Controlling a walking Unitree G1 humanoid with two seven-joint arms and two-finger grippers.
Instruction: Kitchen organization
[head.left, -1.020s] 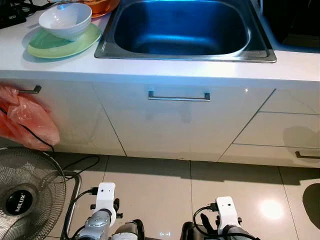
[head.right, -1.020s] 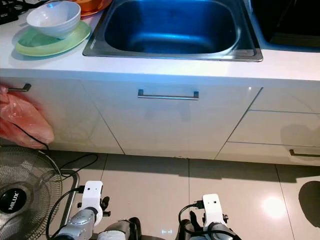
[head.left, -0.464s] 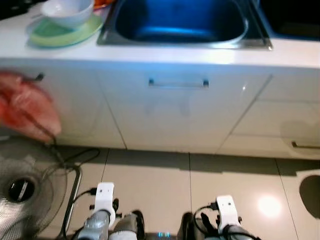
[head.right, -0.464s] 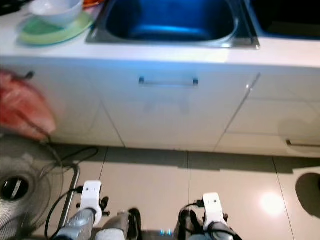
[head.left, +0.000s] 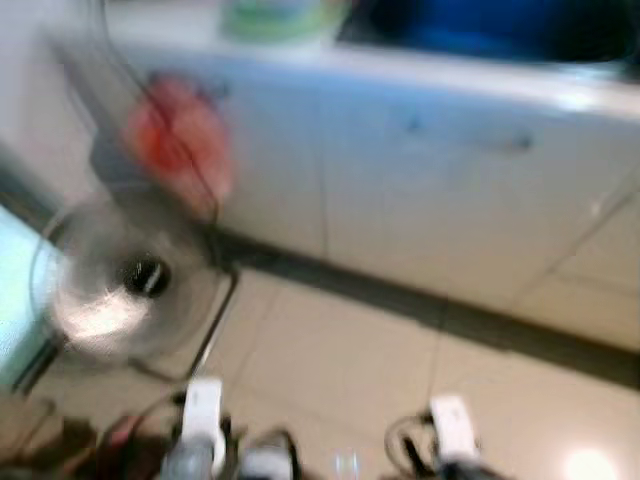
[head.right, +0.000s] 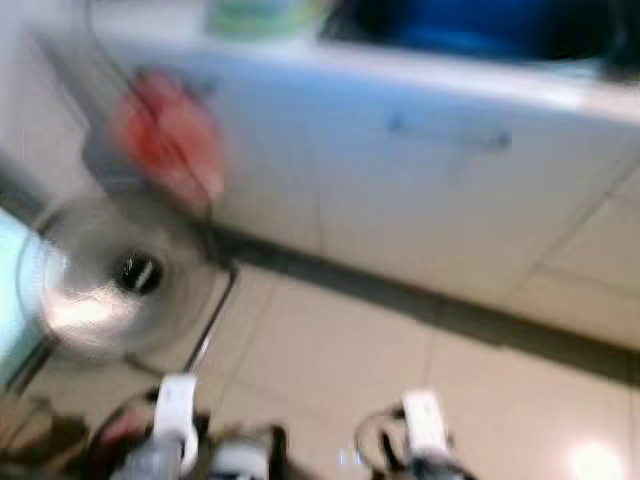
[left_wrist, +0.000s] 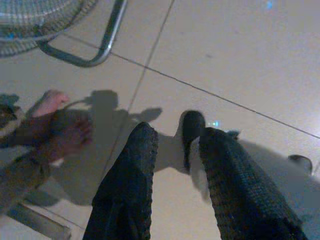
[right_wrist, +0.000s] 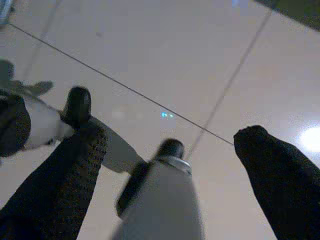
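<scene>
Both head views are blurring, showing the white kitchen counter (head.left: 420, 70) with the steel sink (head.left: 500, 25) set into it and a green plate (head.left: 280, 22) resting on the worktop near the sink. An orange-red plastic bag (head.left: 180, 140) is hanging against the cabinet front, and a floor fan (head.left: 130, 290) is standing on the tiled floor (head.left: 380, 370) below it. The left gripper (left_wrist: 175, 165) is hanging low over the tiles, fingers slightly apart and holding nothing. The right gripper (right_wrist: 170, 170) is hanging likewise, fingers wide apart and empty. A person's bare foot (left_wrist: 60, 130) is resting on the tiles near the fan base. Judging by this, no organizing step is under way; the dishes are waiting on the counter, well apart from both grippers.
</scene>
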